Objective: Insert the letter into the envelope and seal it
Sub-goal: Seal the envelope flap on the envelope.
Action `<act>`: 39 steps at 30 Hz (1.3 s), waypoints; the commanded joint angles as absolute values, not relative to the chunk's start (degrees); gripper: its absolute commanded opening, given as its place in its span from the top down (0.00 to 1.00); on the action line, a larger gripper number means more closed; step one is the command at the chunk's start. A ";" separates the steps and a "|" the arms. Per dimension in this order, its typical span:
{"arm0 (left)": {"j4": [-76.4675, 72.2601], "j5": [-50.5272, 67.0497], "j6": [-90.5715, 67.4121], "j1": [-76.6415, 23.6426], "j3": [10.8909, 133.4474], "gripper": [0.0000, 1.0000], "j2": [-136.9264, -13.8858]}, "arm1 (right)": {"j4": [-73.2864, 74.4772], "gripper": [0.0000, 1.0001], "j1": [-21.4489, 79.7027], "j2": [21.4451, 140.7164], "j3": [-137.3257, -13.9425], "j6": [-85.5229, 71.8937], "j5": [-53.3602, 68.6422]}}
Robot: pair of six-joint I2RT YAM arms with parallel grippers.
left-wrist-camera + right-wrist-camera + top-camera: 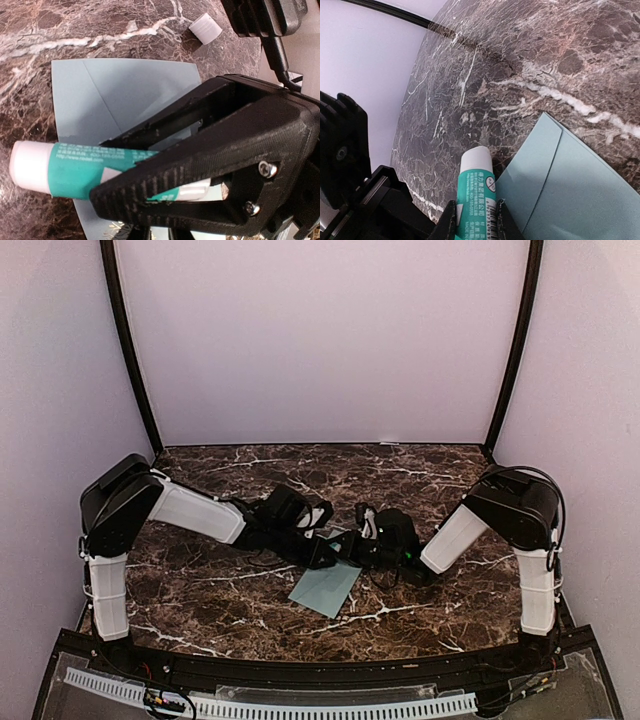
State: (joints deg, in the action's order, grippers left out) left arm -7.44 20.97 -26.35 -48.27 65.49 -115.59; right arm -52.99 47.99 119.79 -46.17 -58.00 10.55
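Note:
The pale teal envelope (325, 588) lies flat on the marble table, with a crease line across its face (125, 95); it also shows in the right wrist view (580, 190). My right gripper (476, 215) is shut on a green-and-white glue stick (476, 185), held low over the envelope's edge. The left wrist view shows that stick (65, 167) running through the right gripper's black fingers (210, 145). My left gripper (160, 232) shows only as dark tips at the frame's bottom, just over the envelope. Both grippers meet above the envelope's far edge (340, 545). The letter is not visible.
A small white ribbed cap (205, 27) lies on the marble beyond the envelope. The table (200, 590) is dark brown marble, with white walls behind and at the sides. A white perforated strip (260, 702) runs along the near edge.

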 commanded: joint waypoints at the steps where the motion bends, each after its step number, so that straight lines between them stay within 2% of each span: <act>1: -8.04 21.24 -26.21 -48.24 65.76 0.89 -116.87 | -51.44 0.91 47.55 121.94 -46.05 -57.91 9.83; 8: -6.20 24.36 -24.44 -48.32 61.96 0.94 -115.82 | -50.25 0.91 47.55 121.92 -46.14 -58.09 8.93; 20: -3.07 26.07 -20.01 -48.83 57.70 0.92 -110.18 | -49.15 0.91 47.50 122.47 -46.63 -58.62 8.70; 28: -2.52 25.43 -22.07 -48.38 59.62 0.79 -103.82 | -54.78 0.91 47.52 116.80 -44.99 -54.94 12.56; 39: -4.67 23.78 -28.72 -41.52 56.62 0.67 -86.30 | -41.36 0.90 47.55 95.86 -44.16 -45.71 3.72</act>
State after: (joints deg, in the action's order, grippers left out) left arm -3.44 24.77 -25.19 -43.66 58.70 -92.90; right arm -44.03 47.99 100.53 -45.19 -49.43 7.79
